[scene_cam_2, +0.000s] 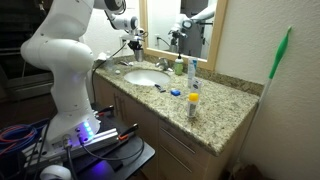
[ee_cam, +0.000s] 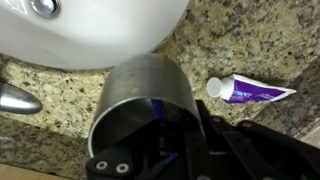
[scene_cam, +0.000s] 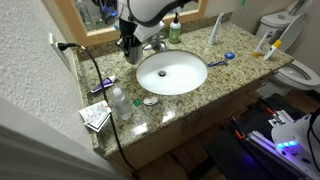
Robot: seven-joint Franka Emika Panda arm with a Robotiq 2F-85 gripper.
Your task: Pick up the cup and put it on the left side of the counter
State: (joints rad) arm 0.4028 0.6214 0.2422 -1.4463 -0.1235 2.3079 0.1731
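- Dull grey metal cup is seen at the edge of white oval basin, with speckled granite counter beside.
- Its wall is straddled by black gripper; grip is closed on it.

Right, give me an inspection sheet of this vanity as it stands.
Surface: granite counter with a white basin set in.
Job's things: cup held above the counter beside the basin, near the faucet.
Clutter: toothpaste, green bottle, clear bottle.
Grippers: tool at the cup; grip is closed on it.
Cables: black cable over the counter's end.
Surroundings: mirror, toilet.
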